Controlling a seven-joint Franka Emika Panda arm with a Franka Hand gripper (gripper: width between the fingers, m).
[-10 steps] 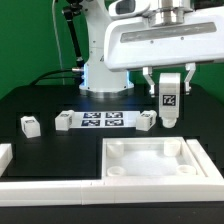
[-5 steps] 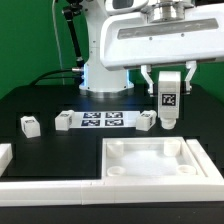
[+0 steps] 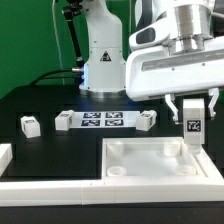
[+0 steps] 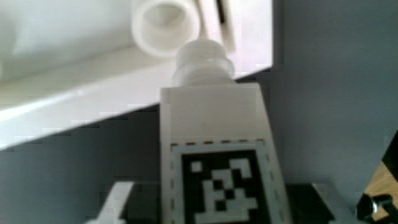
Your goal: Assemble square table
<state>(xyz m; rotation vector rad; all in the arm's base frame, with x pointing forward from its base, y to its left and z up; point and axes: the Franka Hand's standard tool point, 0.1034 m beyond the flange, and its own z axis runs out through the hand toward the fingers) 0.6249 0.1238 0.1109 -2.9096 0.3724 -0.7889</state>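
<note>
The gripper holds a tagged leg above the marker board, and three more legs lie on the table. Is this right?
No. In the exterior view the gripper holds the leg above the tabletop, at its near corner, not above the marker board. The rest is right.

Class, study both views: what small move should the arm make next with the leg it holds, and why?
Probably nudge the leg sideways until its tip sits over the corner socket, before lowering it. The gripper holds the leg upright above the tabletop, but in the wrist view the tip looks slightly beside the socket, not centred on it.
</note>
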